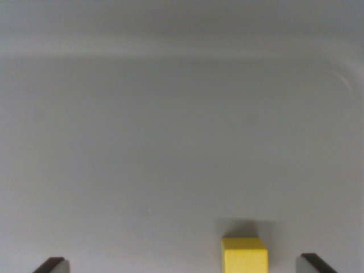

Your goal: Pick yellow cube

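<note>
A yellow cube [244, 255] sits on a pale grey surface at the bottom edge of the wrist view, right of centre, partly cut off by the frame. Two dark fingertips of my gripper [183, 265] poke in at the bottom corners: one at the wrist view's left [51, 265], one at the right [314, 264]. They stand wide apart, so the gripper is open. The cube lies between them, nearer the right fingertip, touching neither.
The grey surface [170, 142] looks like a tray or bin floor, with a faint raised rim [170, 54] across the top and a rounded corner [347, 79] at the upper right.
</note>
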Robot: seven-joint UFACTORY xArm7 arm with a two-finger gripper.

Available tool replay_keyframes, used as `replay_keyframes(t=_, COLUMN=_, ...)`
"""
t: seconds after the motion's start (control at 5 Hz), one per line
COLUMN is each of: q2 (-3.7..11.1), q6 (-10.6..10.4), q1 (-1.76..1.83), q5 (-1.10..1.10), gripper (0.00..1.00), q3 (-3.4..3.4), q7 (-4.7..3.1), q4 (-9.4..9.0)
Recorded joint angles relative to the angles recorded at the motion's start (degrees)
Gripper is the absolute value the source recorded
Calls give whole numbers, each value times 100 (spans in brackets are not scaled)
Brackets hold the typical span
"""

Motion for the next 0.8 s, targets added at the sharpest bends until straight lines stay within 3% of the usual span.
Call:
replay_keyframes(t=0.2, q2=66, q6=-255, q1=-21, q5=23, gripper=0, q3=-35, q7=-82, q4=-213)
replay_keyframes(t=0.4, q2=66, q6=-255, q1=-21, q5=23, gripper=0, q3=-35, q7=-82, q4=-213)
replay_keyframes(t=0.6, q2=134, q6=-518, q1=-43, q5=47, gripper=0, q3=-72, q7=-167, q4=-433)
replay_keyframes(t=0.8, q2=134, q6=-518, q1=-43, q5=47, gripper=0, q3=-72, q7=-167, q4=-433)
